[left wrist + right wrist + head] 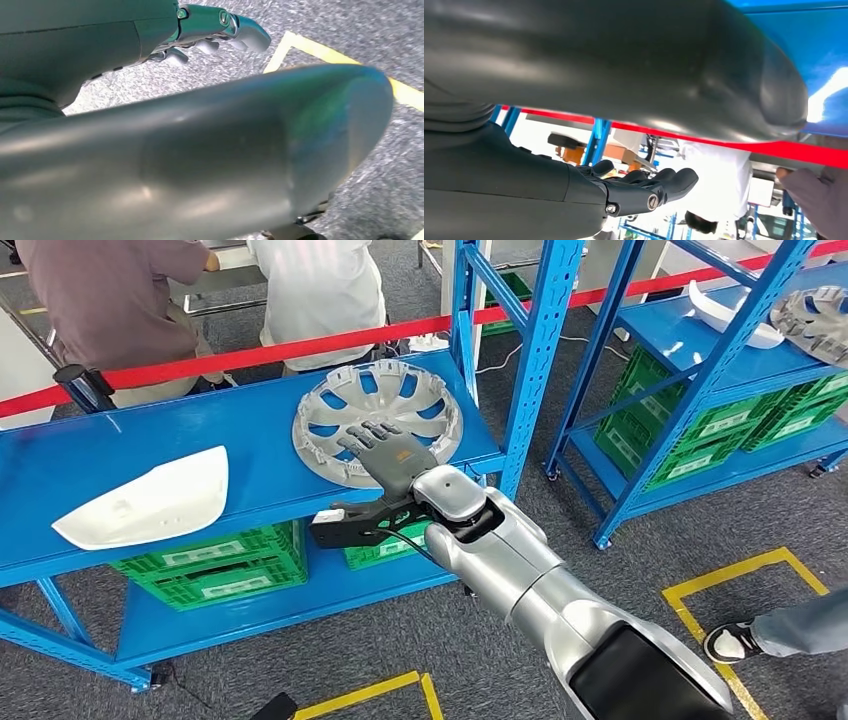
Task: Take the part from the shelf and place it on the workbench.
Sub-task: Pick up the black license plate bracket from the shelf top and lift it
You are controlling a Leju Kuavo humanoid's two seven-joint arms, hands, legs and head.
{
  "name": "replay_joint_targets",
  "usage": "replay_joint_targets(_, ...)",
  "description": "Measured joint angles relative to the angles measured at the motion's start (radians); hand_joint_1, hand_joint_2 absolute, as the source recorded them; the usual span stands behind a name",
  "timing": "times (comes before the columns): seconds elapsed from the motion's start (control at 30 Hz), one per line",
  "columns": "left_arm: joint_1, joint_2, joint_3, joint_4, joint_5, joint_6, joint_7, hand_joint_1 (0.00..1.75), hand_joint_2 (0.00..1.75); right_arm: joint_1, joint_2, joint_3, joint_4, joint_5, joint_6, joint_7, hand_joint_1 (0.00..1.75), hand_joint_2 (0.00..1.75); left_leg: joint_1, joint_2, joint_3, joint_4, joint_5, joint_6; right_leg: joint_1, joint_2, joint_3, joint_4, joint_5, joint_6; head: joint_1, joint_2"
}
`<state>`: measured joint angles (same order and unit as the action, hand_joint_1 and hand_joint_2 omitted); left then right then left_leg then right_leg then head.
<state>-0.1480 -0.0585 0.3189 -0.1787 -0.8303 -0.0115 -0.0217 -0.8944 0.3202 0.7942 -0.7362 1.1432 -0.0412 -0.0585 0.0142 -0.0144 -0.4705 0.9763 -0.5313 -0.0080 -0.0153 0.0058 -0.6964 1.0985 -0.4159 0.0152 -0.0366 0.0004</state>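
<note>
The right robot hand [385, 452] is stretched flat over the near rim of the round silver plastic wheel cover [378, 420], which is laid on the top board of the blue metal shelf [120, 445]. Well to the left of the robot hand, on the same board, a white curved plastic shell [145, 502] is laid near the front edge. Below the robot hand, green plastic crates [215, 565] are stored on the lower board. Behind the shelf a red barrier tape [250, 352] is stretched, and two people are placed beyond it. To the right, a second blue metal rack [700, 350] is set.
</note>
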Motion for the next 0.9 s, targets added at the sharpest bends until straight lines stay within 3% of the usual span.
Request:
replay_joint_targets(0.07,0.002,0.001,0.0,0.0,0.002,0.003,-0.004,0.0,0.0,0.001,0.0,0.001,0.0,-0.004,0.003,-0.006,0.0,0.0,-0.001,-0.001,-0.01,0.013,-0.014,-0.014,0.002,0.003,0.029,-0.058,0.002,-0.009,0.004,0.0)
replay_joint_targets(0.2,0.006,0.001,0.0,0.0,0.003,0.008,-0.015,0.0,0.0,0.002,0.002,0.005,-0.003,-0.012,0.009,-0.012,0.0,0.0,0.001,0.001,-0.012,0.026,-0.031,-0.034,0.001,0.003,0.036,-0.062,-0.012,-0.039,0.003,0.0)
replay_joint_targets(0.27,0.006,0.001,0.0,0.0,0.002,0.008,-0.018,0.0,0.0,0.001,0.003,0.009,-0.005,-0.014,0.012,-0.012,0.0,0.0,0.003,0.006,-0.06,0.12,-0.074,-0.042,-0.002,0.0,0.047,-0.067,-0.018,-0.05,0.0,0.0)
replay_joint_targets(0.33,0.007,0.001,0.0,0.0,0.0,0.008,-0.018,0.0,0.0,0.003,0.002,0.014,-0.005,-0.015,0.016,-0.012,0.0,0.0,0.003,0.008,-0.148,0.266,-0.119,-0.047,-0.002,-0.002,0.054,-0.067,-0.024,-0.054,-0.002,0.0)
replay_joint_targets(0.37,0.009,0.002,0.0,0.0,-0.001,0.008,-0.018,0.0,0.0,0.005,0.0,0.016,-0.005,-0.015,0.018,-0.012,0.0,0.0,0.004,0.008,-0.182,0.31,-0.118,-0.049,-0.003,-0.002,0.058,-0.067,-0.028,-0.054,-0.002,0.0)
replay_joint_targets(0.4,0.01,0.002,0.0,0.0,-0.002,0.008,-0.017,0.0,0.0,0.007,-0.001,0.018,-0.005,-0.015,0.019,-0.012,0.0,0.0,0.006,0.008,-0.199,0.316,-0.096,-0.049,-0.003,-0.002,0.063,-0.067,-0.032,-0.053,-0.002,0.0)
replay_joint_targets(0.47,0.01,0.002,0.0,0.0,-0.006,0.008,-0.015,0.0,0.0,0.008,-0.003,0.021,-0.005,-0.015,0.02,-0.012,0.0,0.0,0.011,0.011,-0.175,0.212,-0.004,-0.052,-0.006,-0.001,0.074,-0.065,-0.04,-0.045,-0.002,0.0)
replay_joint_targets(0.53,0.008,-0.001,0.0,0.001,-0.008,0.008,-0.011,0.0,0.0,0.006,-0.004,0.021,-0.006,-0.017,0.022,-0.012,0.0,0.0,0.011,0.015,-0.132,0.088,0.057,-0.052,-0.005,0.001,0.08,-0.062,-0.047,-0.033,-0.004,0.0)
replay_joint_targets(0.6,0.006,-0.004,0.001,0.001,-0.008,0.009,-0.003,0.0,0.0,0.005,-0.005,0.022,-0.006,-0.024,0.028,-0.011,0.0,0.0,0.011,0.015,-0.117,0.043,0.065,-0.046,0.002,0.002,0.076,-0.061,-0.047,-0.033,-0.003,0.0)
replay_joint_targets(0.7,0.008,-0.007,0.003,0.002,-0.008,0.012,0.008,0.0,0.0,0.004,-0.006,0.022,-0.005,-0.037,0.036,-0.006,0.0,0.0,0.012,0.009,-0.12,0.039,0.069,-0.036,0.006,0.0,0.077,-0.07,-0.039,-0.05,0.004,0.0)
replay_joint_targets(0.8,0.008,-0.008,0.004,0.002,-0.008,0.015,0.011,0.0,0.0,0.003,-0.005,0.022,-0.005,-0.043,0.039,-0.004,0.0,0.0,0.009,0.005,-0.122,0.039,0.069,-0.026,0.006,-0.003,0.083,-0.079,-0.035,-0.056,0.008,0.0)
replay_joint_targets(0.87,0.008,-0.008,0.004,0.002,-0.008,0.016,0.011,0.0,0.0,0.002,-0.004,0.022,-0.005,-0.044,0.04,0.001,0.0,0.0,0.005,0.005,-0.122,0.04,0.067,-0.019,0.004,-0.004,0.085,-0.084,-0.032,-0.054,0.009,0.0)
replay_joint_targets(0.9,0.008,-0.008,0.004,0.002,-0.008,0.016,0.011,0.0,0.0,0.002,-0.003,0.023,-0.005,-0.045,0.041,0.006,0.0,0.0,0.002,0.005,-0.123,0.041,0.066,-0.015,0.002,-0.004,0.086,-0.088,-0.032,-0.047,0.009,0.0)
